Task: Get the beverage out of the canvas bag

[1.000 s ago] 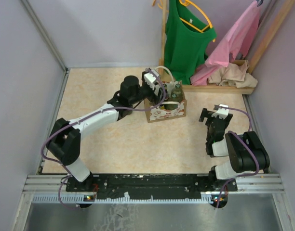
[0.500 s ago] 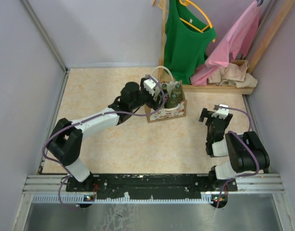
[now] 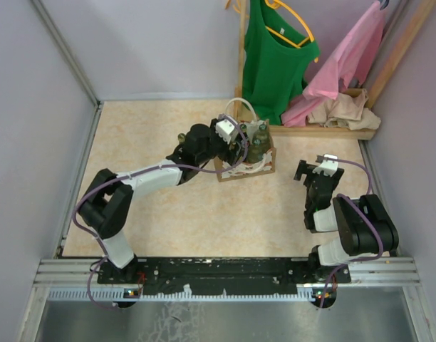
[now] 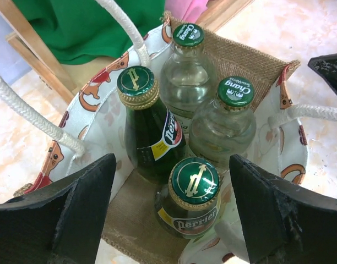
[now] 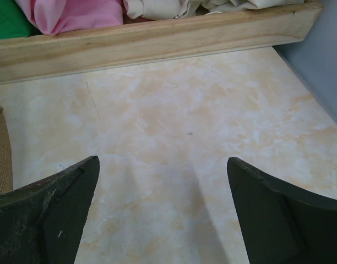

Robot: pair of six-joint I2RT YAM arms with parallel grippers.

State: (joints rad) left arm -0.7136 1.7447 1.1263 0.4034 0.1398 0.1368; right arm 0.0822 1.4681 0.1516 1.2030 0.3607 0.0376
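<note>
The pale marbled beige counter [image 3: 154,142] spreads between plain grey walls; at its far right corner stands a light wooden rack [image 3: 332,130] hung with a green sleeveless top [image 3: 275,64] and a pink garment [image 3: 346,64], a crumpled beige cloth [image 3: 343,110] heaped on its base; the white-and-black left arm [image 3: 154,174] stretches from the near edge across to the middle of the far side, while the black right arm [image 3: 346,221] sits folded near the right wall, well apart from the bag; the small boxy tan canvas bag [image 3: 248,168], with a white side panel printed in red-orange figures and white rope handles [image 4: 25,113], stands upright on the counter just in front of the rack's left end; the left jaws hang spread wide over its open mouth, gripping nothing, one dark finger at either side of the opening in the wrist view; inside the bag four bottles stand upright and close together, two green glass Perrier bottles [image 4: 152,137] with green caps on the nearer side and two clear glass Chang bottles [image 4: 223,126] with green caps behind them against the burlap wall; the cap of the nearer Perrier bottle [image 4: 194,181] lies between the two fingers, untouched; the right jaws are also wide open and empty, pointed at bare counter near the rack's wooden base rail [image 5: 157,44].
</note>
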